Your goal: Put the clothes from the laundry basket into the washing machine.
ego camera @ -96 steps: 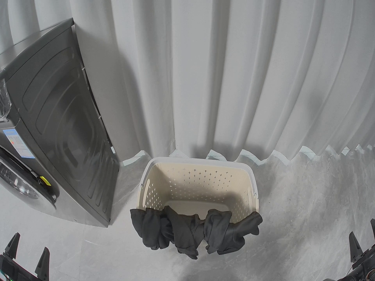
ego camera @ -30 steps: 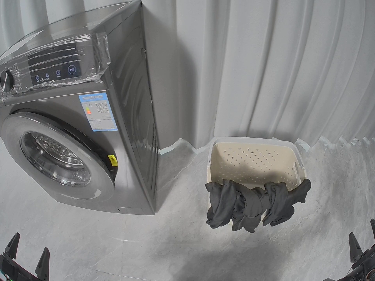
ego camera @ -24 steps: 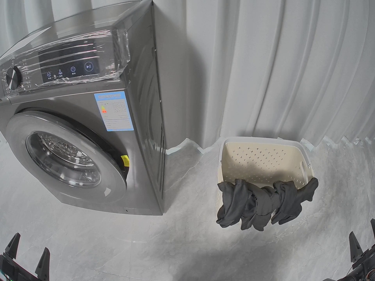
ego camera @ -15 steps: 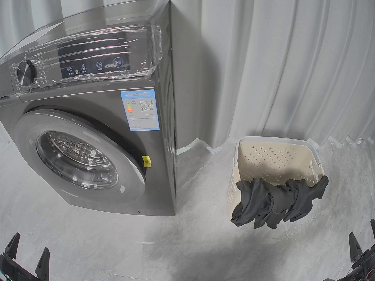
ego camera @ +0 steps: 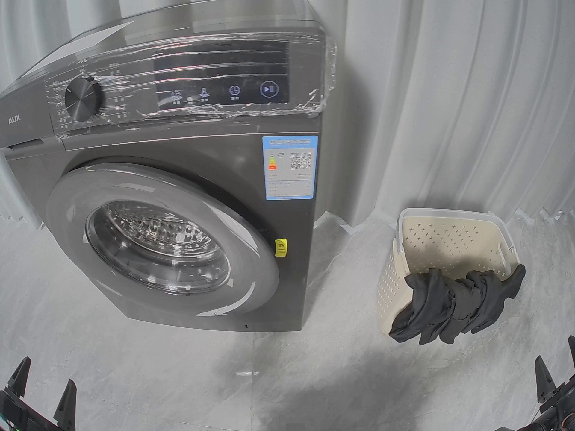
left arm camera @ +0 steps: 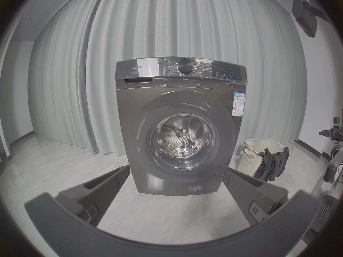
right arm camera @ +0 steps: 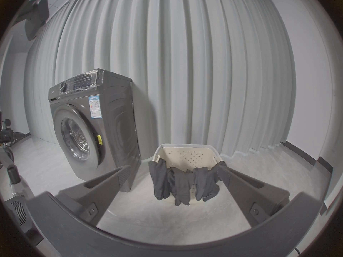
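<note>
The grey washing machine stands on the floor at the left, its round glass door shut. A cream laundry basket sits to its right by the curtain. Dark grey clothes hang over the basket's near rim. My left gripper is low at the near left, open and empty, well short of the machine. My right gripper is low at the near right, open and empty, a little short of the basket. The left wrist view faces the washing machine; the right wrist view faces the clothes on the basket.
A white pleated curtain runs behind the machine and the basket. Bare grey marble floor lies between me and both of them. Clear film covers the machine's control panel.
The whole head picture has shifted: the camera has moved left, so the washing machine now fills the left and the basket sits at the right. Both grippers stay as they were.
</note>
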Robot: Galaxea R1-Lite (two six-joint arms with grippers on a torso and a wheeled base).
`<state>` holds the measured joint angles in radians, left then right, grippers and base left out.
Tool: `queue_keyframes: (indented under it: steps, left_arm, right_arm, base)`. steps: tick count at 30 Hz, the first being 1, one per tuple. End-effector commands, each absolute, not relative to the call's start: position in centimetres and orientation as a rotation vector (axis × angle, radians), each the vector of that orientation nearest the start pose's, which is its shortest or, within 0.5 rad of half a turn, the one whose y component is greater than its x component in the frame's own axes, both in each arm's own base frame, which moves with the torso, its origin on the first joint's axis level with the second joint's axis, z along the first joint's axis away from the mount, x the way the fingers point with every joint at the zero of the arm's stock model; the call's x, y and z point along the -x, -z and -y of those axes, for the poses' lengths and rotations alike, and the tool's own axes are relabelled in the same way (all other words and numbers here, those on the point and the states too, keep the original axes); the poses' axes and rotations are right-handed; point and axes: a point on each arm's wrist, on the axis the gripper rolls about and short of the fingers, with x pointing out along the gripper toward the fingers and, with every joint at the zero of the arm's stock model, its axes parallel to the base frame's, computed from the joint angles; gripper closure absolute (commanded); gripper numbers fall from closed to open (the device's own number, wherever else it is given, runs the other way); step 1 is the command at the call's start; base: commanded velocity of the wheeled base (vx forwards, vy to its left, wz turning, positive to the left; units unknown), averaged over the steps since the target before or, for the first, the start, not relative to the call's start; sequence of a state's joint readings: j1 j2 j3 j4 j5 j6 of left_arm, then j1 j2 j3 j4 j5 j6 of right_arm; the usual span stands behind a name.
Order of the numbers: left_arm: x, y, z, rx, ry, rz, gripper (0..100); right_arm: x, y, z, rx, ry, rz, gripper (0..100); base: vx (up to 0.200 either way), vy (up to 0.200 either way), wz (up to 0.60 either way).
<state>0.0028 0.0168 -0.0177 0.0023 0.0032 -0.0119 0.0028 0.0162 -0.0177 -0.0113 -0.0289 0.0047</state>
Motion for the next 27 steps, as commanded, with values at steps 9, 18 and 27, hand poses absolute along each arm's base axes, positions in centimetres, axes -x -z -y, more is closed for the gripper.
queue_keyframes:
  steps: [9, 18, 27]
  left_arm:
    - [2.27, -7.61, 0.0, 0.012, -0.006, -0.005, 0]
    - [2.27, -7.61, 0.0, 0.012, -0.006, -0.005, 0]
    - [2.27, -7.61, 0.0, 0.012, -0.008, -0.005, 0]
  right_arm:
    - [2.28, -7.67, 0.07, -0.005, 0.026, 0.012, 0]
    - [2.28, -7.67, 0.07, -0.006, 0.026, 0.012, 0]
    - [2.28, -7.67, 0.07, -0.005, 0.026, 0.012, 0]
  base:
    - [0.0, 0.2, 0.0]
    - [0.0, 0.2, 0.0]
    - [0.0, 0.2, 0.0]
